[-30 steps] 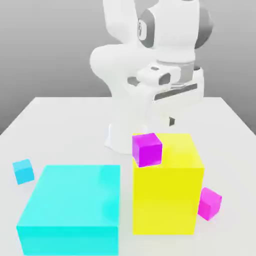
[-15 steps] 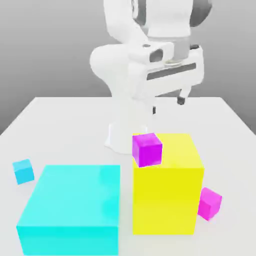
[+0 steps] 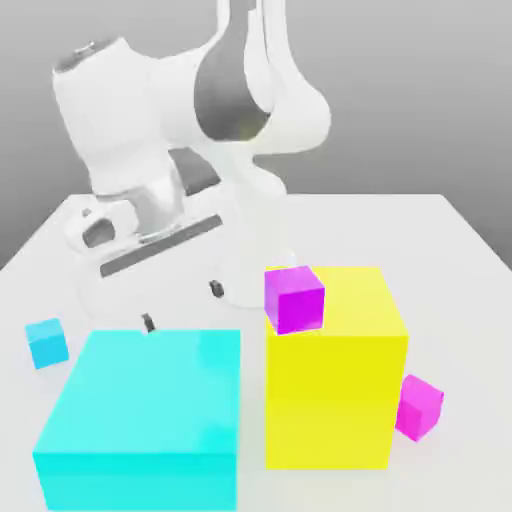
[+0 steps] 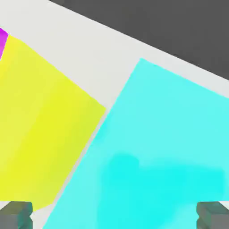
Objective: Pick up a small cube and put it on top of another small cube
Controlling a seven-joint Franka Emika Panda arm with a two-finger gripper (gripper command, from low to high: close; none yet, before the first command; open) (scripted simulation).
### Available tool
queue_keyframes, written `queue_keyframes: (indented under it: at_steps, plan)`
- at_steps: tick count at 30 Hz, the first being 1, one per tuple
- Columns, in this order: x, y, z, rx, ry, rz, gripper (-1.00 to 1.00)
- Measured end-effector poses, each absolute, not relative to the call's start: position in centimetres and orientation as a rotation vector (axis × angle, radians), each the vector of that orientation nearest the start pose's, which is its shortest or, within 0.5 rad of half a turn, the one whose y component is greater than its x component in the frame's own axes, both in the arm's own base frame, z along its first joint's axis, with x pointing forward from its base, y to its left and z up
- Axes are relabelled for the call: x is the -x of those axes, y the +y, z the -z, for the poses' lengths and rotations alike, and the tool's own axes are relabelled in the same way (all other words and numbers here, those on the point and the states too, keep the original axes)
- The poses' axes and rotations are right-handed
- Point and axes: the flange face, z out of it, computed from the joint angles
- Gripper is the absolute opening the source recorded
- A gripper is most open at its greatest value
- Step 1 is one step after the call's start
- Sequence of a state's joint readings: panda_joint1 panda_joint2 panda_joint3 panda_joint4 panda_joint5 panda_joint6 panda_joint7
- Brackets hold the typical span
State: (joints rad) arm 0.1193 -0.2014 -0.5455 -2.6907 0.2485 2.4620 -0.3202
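Tool wide open, empty, above cyan block; magenta cube atop yellow block.

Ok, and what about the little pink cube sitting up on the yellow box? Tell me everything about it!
The little pink cube is a plain, smooth magenta block with sharp edges and no markings. It sits upright on the top of the big yellow box, at the corner nearest the big cyan box, turned slightly askew to the yellow box's edges. Only the yellow box touches it. The open gripper is off to the exterior view's left, apart from it.
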Motion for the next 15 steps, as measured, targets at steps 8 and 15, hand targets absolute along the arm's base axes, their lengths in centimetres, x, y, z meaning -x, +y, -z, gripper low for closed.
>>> queue_keyframes:
  at_steps: [8, 15]
  plan:
    - [-29.5, -28.8, -23.2, 2.934, 0.571, 0.101, 1.00]
    - [-22.0, -34.2, -20.4, 3.088, 0.491, 0.032, 1.00]
